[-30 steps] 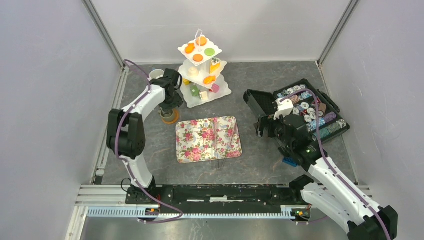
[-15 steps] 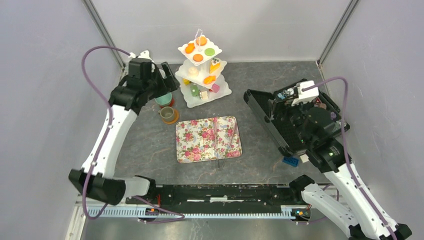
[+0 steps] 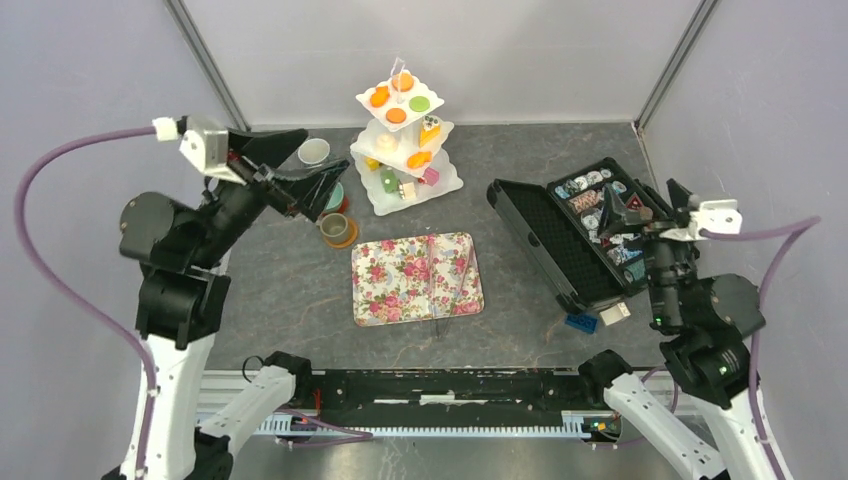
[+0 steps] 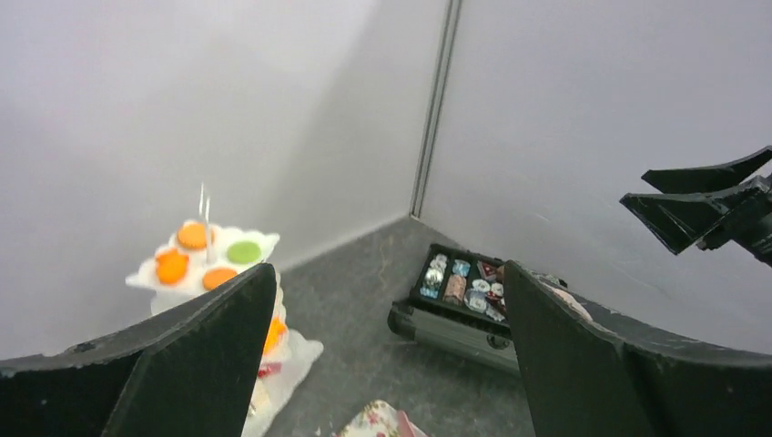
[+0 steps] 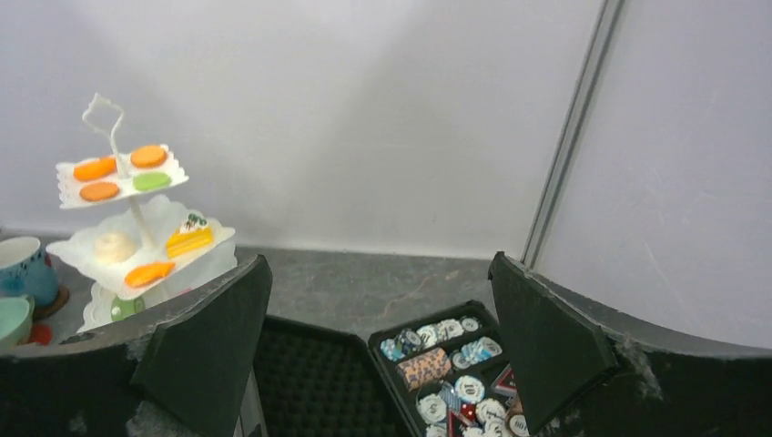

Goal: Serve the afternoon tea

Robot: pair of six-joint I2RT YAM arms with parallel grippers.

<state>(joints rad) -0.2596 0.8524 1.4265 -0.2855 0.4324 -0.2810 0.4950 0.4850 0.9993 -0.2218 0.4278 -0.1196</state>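
Observation:
A white three-tier stand [image 3: 405,140] at the back holds orange, green and yellow toy cakes and biscuits. Left of it stand a white cup [image 3: 314,151], a teal cup [image 3: 335,197] partly hidden by my left fingers, and a tan cup on an orange saucer [image 3: 336,230]. My left gripper [image 3: 300,166] hangs high above these cups, open and empty. My right gripper [image 3: 660,195] is raised over the black case [image 3: 560,240], open and empty. The left wrist view shows the stand [image 4: 211,264] past my left gripper [image 4: 387,269]. The right wrist view shows the stand [image 5: 127,228] and two cups [image 5: 23,269] beyond my right gripper [image 5: 378,259].
A floral tray [image 3: 416,278] lies in the middle of the grey table, with thin tongs across its right half. The open black case of patterned discs [image 5: 446,373] sits at the right, a small blue brick [image 3: 580,322] in front of it. Walls close in the sides and back.
Both arms have lifted up and back from the table. My left gripper came off the cups by the saucer and opened wide. My right gripper rose away from the case lid.

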